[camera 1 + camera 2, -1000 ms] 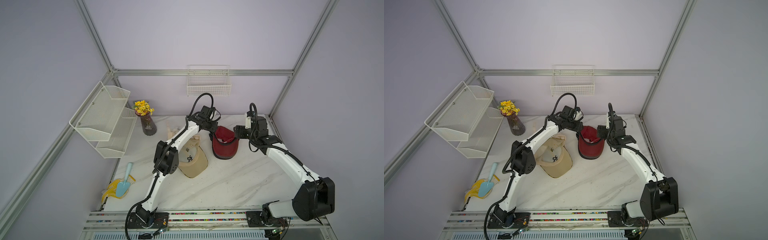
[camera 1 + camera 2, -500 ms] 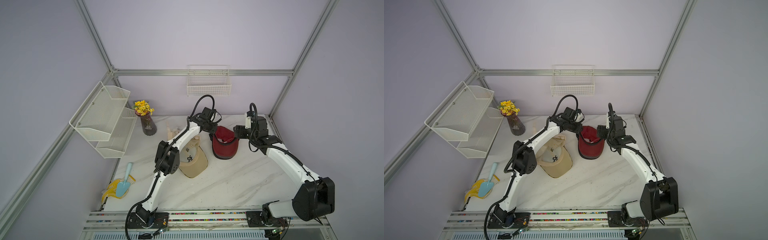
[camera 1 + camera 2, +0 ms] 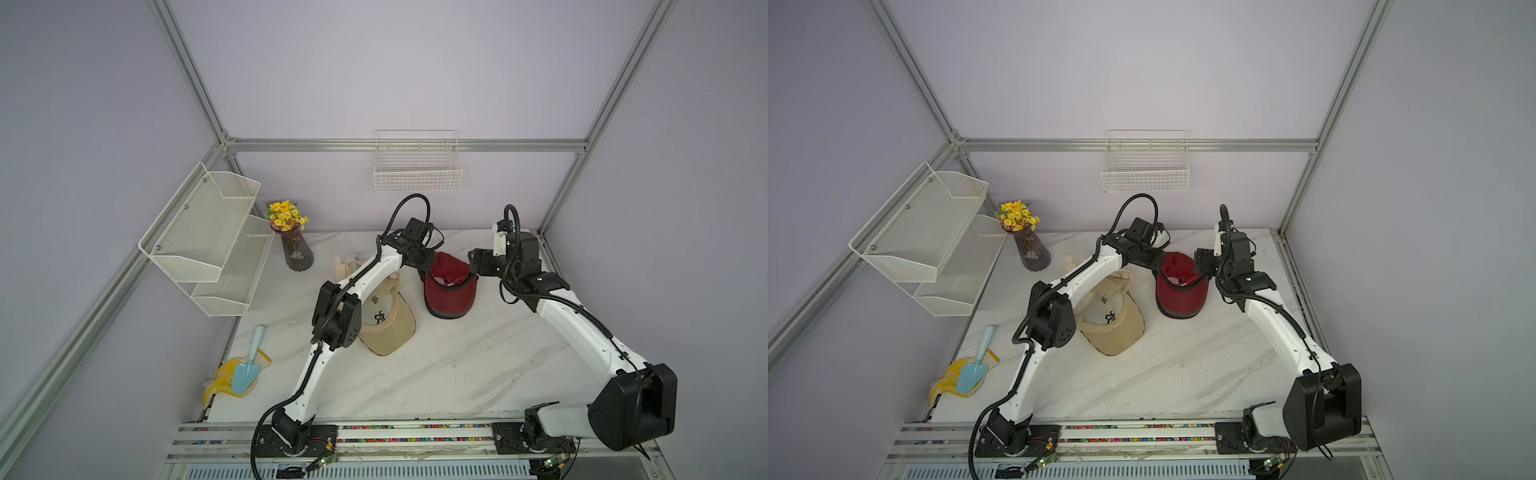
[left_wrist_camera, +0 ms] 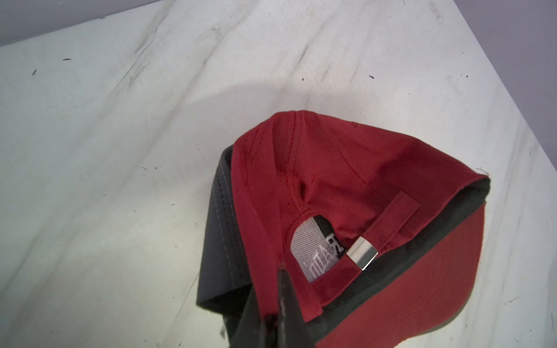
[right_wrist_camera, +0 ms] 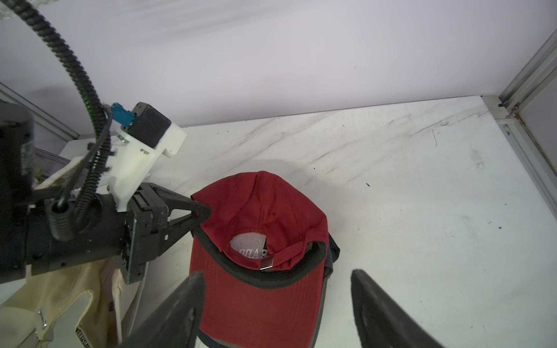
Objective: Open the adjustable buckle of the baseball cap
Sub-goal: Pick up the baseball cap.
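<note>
Our left pincer [image 5: 206, 214] is pinched tight on the rim of the soft red baseball cap [image 5: 265, 211], near the back edge of the white marble tabletop [image 3: 457, 374]. Our right pincer [image 5: 277, 275] hangs wide open just beside the cap, holding nothing.

A robot lab cell — aluminium frame [image 3: 407, 145]; plain walls [image 3: 374, 62]; mounting rail [image 3: 415, 433].

Red baseball cap [image 4: 346, 168], silver buckle [image 4: 361, 252] fastened

Matt cloth cap [image 4: 346, 168], glossy metal buckle [image 4: 361, 255]
</note>
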### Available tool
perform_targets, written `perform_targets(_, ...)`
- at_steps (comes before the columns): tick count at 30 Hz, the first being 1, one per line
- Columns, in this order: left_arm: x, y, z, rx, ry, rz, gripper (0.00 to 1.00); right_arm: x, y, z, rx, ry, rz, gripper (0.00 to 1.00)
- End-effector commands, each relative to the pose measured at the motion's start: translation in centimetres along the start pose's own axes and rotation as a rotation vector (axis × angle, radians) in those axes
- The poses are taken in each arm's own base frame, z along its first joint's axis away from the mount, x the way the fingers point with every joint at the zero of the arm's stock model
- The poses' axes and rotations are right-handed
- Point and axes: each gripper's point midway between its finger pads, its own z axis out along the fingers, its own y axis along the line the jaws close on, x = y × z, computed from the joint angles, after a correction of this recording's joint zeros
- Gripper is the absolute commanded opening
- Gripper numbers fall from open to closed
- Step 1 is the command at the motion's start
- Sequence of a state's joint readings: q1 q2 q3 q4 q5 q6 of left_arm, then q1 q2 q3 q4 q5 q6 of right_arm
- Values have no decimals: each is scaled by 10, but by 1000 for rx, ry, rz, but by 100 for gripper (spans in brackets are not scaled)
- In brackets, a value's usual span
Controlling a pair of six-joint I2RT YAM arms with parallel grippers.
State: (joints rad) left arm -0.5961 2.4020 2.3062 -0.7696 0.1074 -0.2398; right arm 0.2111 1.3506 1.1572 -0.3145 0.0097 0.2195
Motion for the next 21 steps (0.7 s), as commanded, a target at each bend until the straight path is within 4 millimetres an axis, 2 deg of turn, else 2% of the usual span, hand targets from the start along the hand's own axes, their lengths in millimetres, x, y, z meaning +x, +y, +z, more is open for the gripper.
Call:
perform_targets(1,-70,-34,-97,39,-224,58,0,-21,2,-22,1,-53,13,78)
perform_targets(3,-81,-42,-129,54,-275,66,0,-34,1,-38,15,-88,-5,79)
perform_targets(5,-85,-49,-158,70,-305,72,0,-46,7,-56,2,-136,-32,81)
perform_targets(11,-69,-57,-214,62,-330,78,0,-54,37,-83,-49,-160,-118,82)
perform_targets(14,-59,-56,-238,49,-341,73,0,-53,65,-94,-95,-167,-219,82)
perform_targets(18,-45,-56,-263,40,-353,62,0,-31,94,-96,-138,-125,-373,82)
perform_targets(21,-38,-58,-278,43,-359,60,0,-16,108,-101,-146,-138,-483,83)
